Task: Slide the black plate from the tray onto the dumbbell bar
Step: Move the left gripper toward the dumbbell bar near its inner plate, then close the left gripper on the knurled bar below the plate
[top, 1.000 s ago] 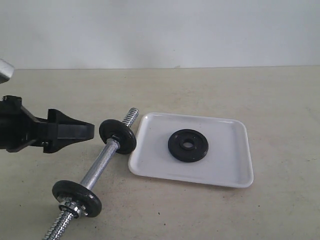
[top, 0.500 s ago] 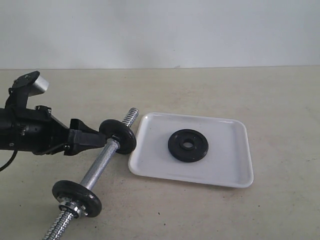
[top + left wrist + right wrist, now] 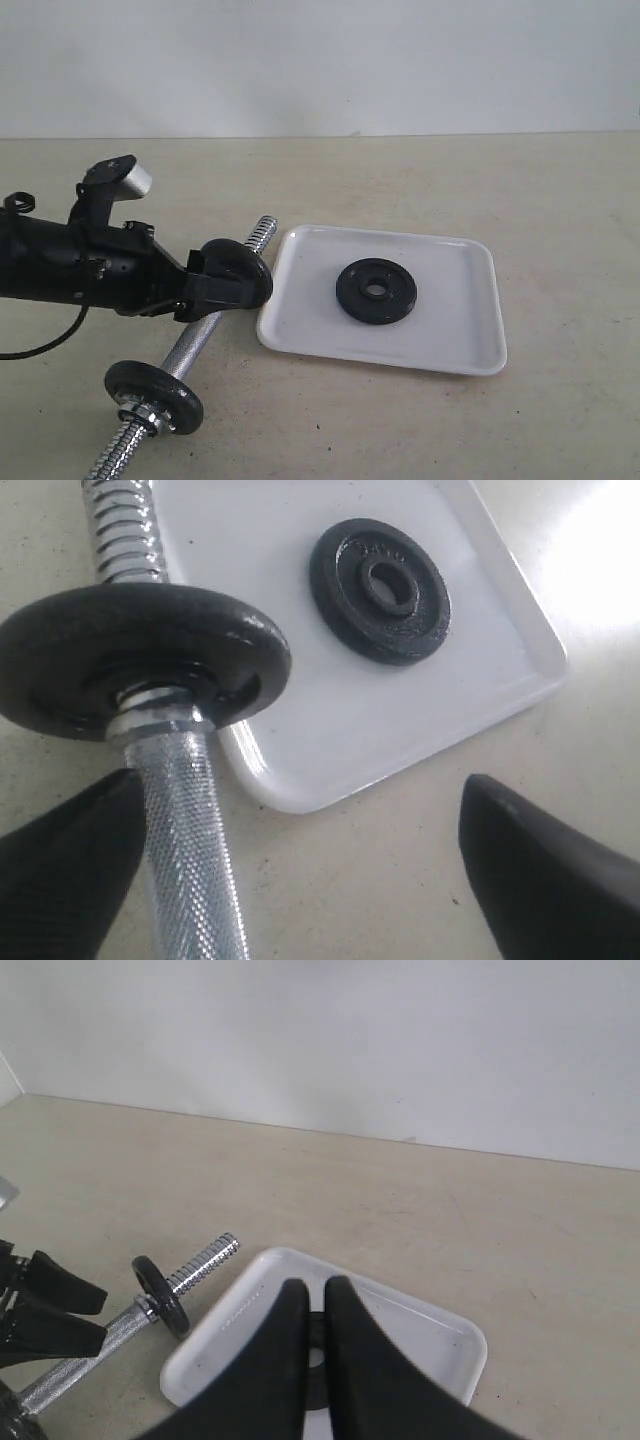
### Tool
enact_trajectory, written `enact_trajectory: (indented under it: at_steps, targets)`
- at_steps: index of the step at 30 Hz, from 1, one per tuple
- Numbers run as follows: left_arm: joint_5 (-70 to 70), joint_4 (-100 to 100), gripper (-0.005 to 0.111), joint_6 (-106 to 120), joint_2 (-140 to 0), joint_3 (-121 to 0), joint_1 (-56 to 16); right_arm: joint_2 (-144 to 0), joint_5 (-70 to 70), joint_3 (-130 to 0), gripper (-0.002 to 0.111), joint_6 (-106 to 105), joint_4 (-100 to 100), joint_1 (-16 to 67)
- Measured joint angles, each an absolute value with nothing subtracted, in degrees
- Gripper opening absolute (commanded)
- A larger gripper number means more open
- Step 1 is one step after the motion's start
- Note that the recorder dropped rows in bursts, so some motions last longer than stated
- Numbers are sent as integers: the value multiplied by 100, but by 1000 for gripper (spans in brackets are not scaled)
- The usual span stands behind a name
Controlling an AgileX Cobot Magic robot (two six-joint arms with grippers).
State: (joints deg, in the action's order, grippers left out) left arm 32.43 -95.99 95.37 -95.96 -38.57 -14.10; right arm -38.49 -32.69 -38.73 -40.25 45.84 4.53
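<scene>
The black plate (image 3: 376, 291) lies flat in the middle of the white tray (image 3: 470, 310); the left wrist view shows the black plate (image 3: 380, 590) inside the tray's rim (image 3: 300, 795). The dumbbell bar (image 3: 193, 347) lies slanted on the table left of the tray, with a black disc (image 3: 243, 270) near its far threaded end. My left gripper (image 3: 300, 780) is open, and the knurled bar (image 3: 185, 850) lies between its fingers, close to one of them, just below that disc (image 3: 140, 655). My right gripper (image 3: 316, 1290) hangs shut and empty high above the table.
A second black disc with a silver nut (image 3: 153, 395) sits low on the bar near the front edge. The left arm (image 3: 70, 265) stretches in from the left. A pale wall closes the table at the back.
The left arm has moved right, toward the bar. Its open fingers, first short of the bar, now reach it beside the upper disc. The plate, tray and bar have not moved.
</scene>
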Motion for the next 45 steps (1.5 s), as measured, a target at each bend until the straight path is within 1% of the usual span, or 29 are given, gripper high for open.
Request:
enact_trajectory:
  at_steps: [5, 10, 18, 23, 45]
  targets:
    - [2550, -9618, 80, 9546, -9886, -3986, -1571, -3849, -3320, -3873, 4, -4025, 4584, 453]
    - [2268, -9622, 80, 9556, -10078, -3986, -1576, -3849, -3343, -3873, 4, -4025, 4584, 453]
    - [2301, -9686, 80, 9556, -10498, -4017, -1576, -3849, -3354, -3873, 4, -4025, 4584, 453]
    - [2618, -9767, 79, 9556, -10713, -4181, -1576, -3849, -3364, -3873, 4, -4025, 4584, 453]
    - [3178, -9975, 79, 9636, -11172, -4527, -1576, -3849, -3453, -3873, 4, -4025, 4584, 453]
